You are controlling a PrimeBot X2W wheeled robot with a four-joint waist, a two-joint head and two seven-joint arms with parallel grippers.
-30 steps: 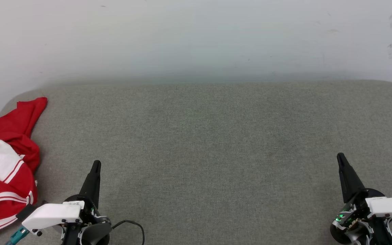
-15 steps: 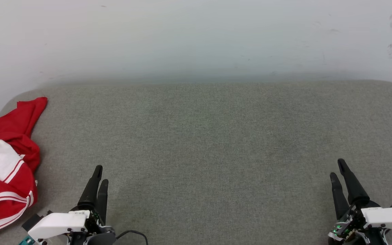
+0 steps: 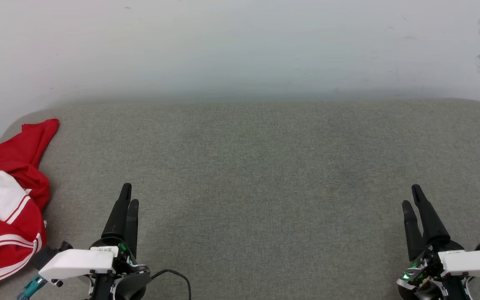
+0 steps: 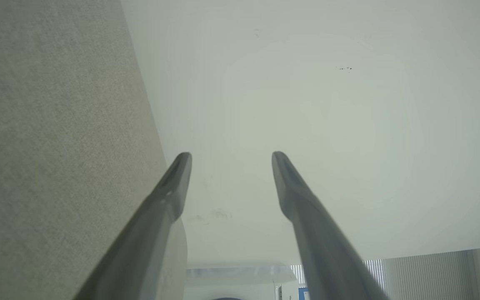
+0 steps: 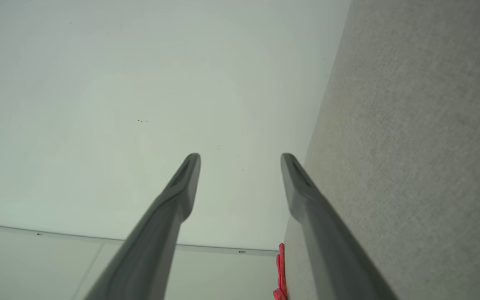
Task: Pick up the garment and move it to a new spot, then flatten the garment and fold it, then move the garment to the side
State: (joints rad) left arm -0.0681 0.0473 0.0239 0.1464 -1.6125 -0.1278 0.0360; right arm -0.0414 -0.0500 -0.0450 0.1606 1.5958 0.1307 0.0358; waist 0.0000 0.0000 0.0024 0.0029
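**A:** Starting at the left, where is the garment (image 3: 8, 200)?

**B:** It is crumpled in a heap at the left edge of the grey padded surface (image 3: 265, 175), toward the far-left corner. One red tip reaches up near that corner. Lower down, a white sleeve patch and red-and-white striped trim show among the folds. Part of the heap runs past the left border of the head view, and I cannot tell which face is up.

**A:** And the left gripper (image 3: 130, 195)?

**B:** It is just right of the heap, low over the left part of the surface, pointing toward the far edge and the pale wall (image 3: 240, 46). Its white wrist housing sits close beside the cloth, but the fingers are apart from it. In the left wrist view the two fingers (image 4: 169, 200) stand spread wide, with bare wall showing in the gap. A black cable (image 3: 179, 278) loops on the surface just right of that wrist.

**A:** Then the right side?

**B:** The right gripper (image 3: 411, 196) is over near the right edge of the surface, well apart from the garment, and it also points toward the far edge. Its jaws are parted too. In the right wrist view the fingers (image 5: 306, 200) are spread, with wall between them and the grey surface alongside. A thin sliver of red cloth shows at the surface's distant end.
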